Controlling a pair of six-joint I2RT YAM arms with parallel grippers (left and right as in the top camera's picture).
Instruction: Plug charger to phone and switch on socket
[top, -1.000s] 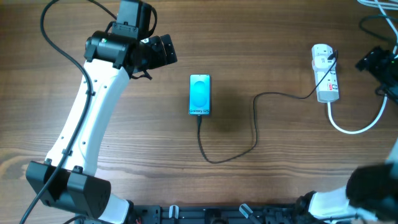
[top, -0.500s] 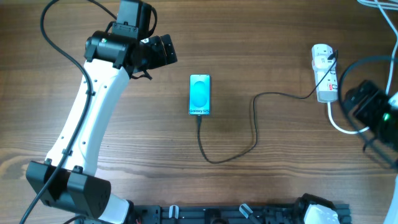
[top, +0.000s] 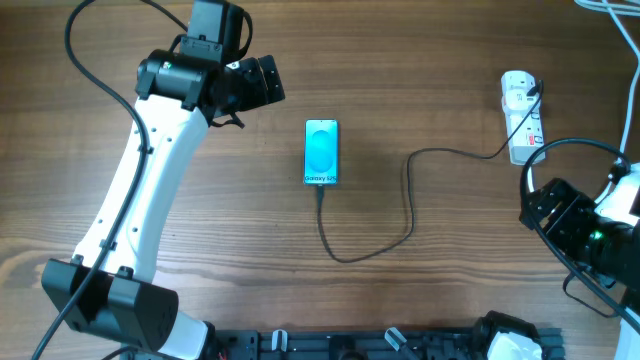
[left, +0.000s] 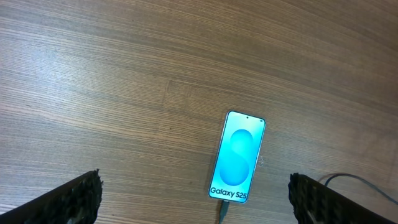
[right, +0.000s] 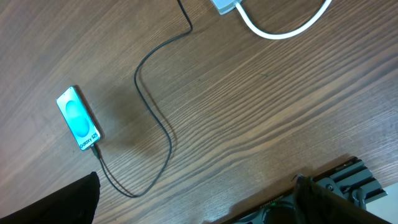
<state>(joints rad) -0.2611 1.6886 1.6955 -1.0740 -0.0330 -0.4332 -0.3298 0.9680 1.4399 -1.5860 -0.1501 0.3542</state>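
Note:
The phone (top: 321, 152) lies flat mid-table with its cyan screen up; it also shows in the left wrist view (left: 239, 157) and the right wrist view (right: 78, 118). The charger cable (top: 410, 205) runs from its black plug in the white socket (top: 522, 120) in a loop to the phone's near short edge, where its tip touches the phone (left: 222, 210). My left gripper (top: 262, 82) is open and empty, left of and beyond the phone. My right gripper (top: 548, 205) is open and empty, in front of the socket. The switch's state is too small to tell.
The socket's thick white cord (right: 280, 28) curves off its near end and is partly hidden under my right arm in the overhead view. The black base rail (top: 350, 345) runs along the table's front edge.
My right arm has swung from beside the socket at the far right toward the table's front right. The left arm, phone and cable have not moved.

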